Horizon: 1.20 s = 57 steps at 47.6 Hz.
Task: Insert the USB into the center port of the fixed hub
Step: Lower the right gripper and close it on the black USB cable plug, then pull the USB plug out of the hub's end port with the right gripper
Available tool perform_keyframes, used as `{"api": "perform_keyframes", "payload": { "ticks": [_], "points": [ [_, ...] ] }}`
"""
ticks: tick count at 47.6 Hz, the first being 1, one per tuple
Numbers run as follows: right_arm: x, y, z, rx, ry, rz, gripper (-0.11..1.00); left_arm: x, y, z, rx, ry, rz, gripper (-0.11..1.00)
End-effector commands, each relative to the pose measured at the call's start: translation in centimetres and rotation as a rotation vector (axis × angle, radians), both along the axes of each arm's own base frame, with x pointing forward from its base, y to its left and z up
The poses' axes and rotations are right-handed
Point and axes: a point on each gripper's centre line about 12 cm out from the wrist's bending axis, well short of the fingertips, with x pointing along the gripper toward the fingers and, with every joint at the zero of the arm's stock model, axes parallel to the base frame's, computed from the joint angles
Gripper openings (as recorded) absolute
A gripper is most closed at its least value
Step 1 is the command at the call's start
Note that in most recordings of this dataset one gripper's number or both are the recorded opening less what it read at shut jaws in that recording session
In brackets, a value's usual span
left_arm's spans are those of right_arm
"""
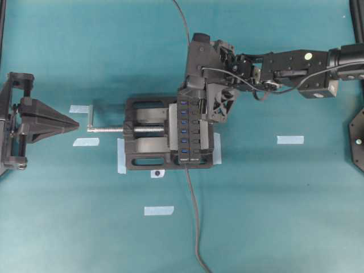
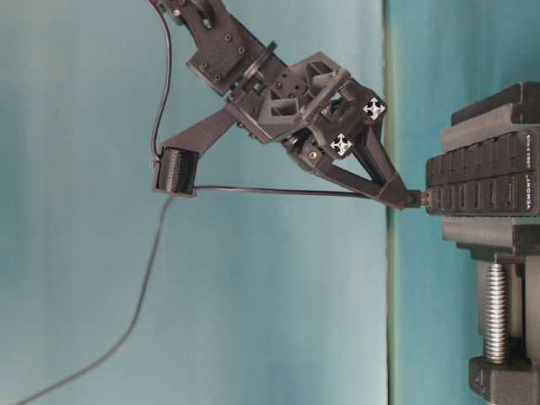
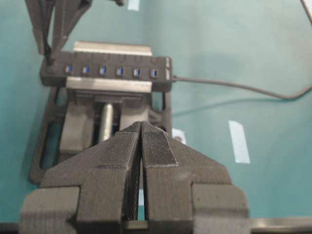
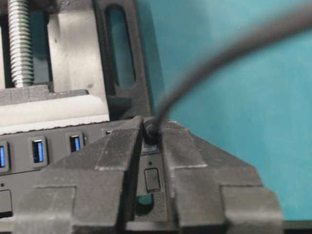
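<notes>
The right pincer (image 4: 152, 134) pinched the USB (image 4: 150, 130) at the fixed hub (image 1: 189, 132), at its twelve o'clock end. The left pincer (image 3: 141, 146) sat pressed together, well apart

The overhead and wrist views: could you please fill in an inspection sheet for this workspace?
Surface: teal mat, bare between items.
Job's things: fixed hub clamped in the vise; USB at the hub's end port, not the center port.
Clutter: tape strips on the mat.
Grippers: right gripper shut on the USB; left gripper shut, empty, clear of the vise.
Cables: USB cable trails off; hub cable runs to the mat's edge.
Surroundings: nothing seen.
</notes>
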Motion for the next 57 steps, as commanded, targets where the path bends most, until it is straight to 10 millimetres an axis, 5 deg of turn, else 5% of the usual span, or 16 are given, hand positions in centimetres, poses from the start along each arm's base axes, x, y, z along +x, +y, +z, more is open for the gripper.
{"api": "perform_keyframes", "payload": {
  "ticks": [1,57],
  "points": [
    [0.6,0.1,1.3,-0.015,-0.036,0.011,0.12,0.3,0.0,0.7,0.001,-0.018,0.001,0.00],
    [0.8,1.7,5.4,-0.008,-0.053,0.038,0.11,0.3,0.0,0.9,0.000,-0.026,0.002,0.00]
  ]
}}
